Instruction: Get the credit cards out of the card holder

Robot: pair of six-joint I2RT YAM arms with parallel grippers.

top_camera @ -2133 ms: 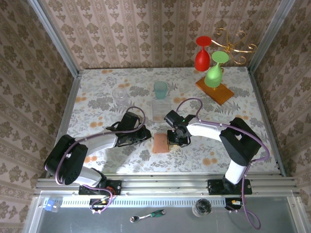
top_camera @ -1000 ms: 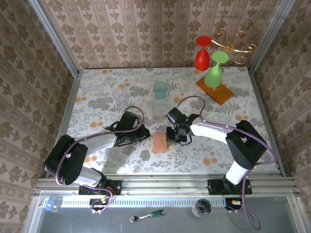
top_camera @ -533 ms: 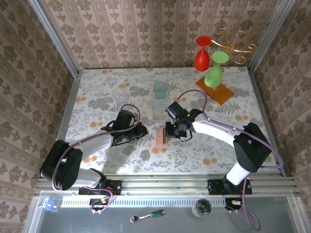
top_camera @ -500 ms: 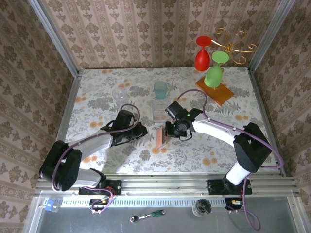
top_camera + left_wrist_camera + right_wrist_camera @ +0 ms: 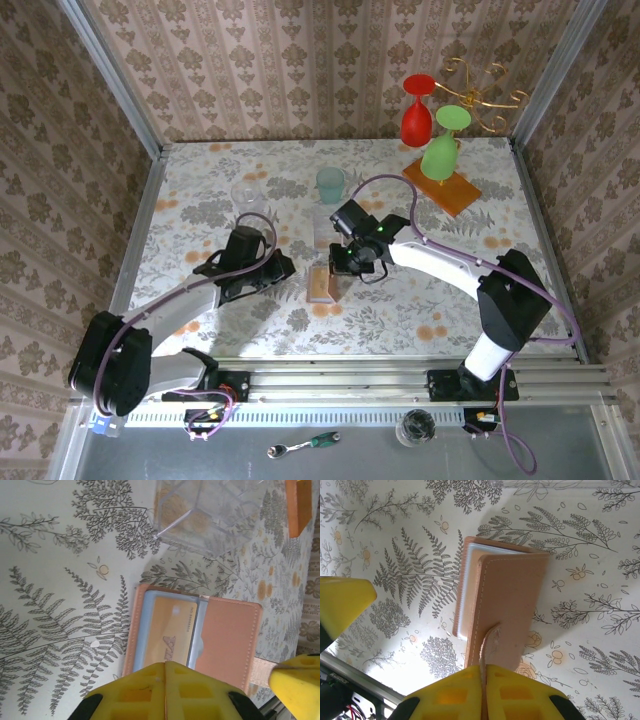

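My right gripper [image 5: 482, 669] is clenched on the thin strap [image 5: 487, 639] of the card holder [image 5: 512, 592]. By that strap it holds the cover tilted up off the counter [image 5: 600, 630]. My left gripper [image 5: 165, 666] is pinched closed on nothing, fingertips pressed together, held up a little short of the pocket side. It does not touch the leather.

As I judge it, the next move turns on this. The orange-gold card [image 5: 172, 632] lies straight ahead of my left fingertips, tucked in the grey-blue pocket. Its long axis runs directly away from that gripper, while the card holder as a whole spreads crosswise. The raised cover is off to that gripper's right, where my right gripper grasps the strap. So the left gripper is the free one, though not the nearer one to the card. It would have to spread its fingers before taking an edge. Which side the pocket gives the card up from I cannot tell.

The left wrist view gives the inside, with the card's face and the pocket around it. The right wrist view gives the cover's tan outside and a pale layered edge beside it. I cannot tell whether a teal-blue card sits in that edge. From above, the card holder looks narrow and half-folded between my two grippers.
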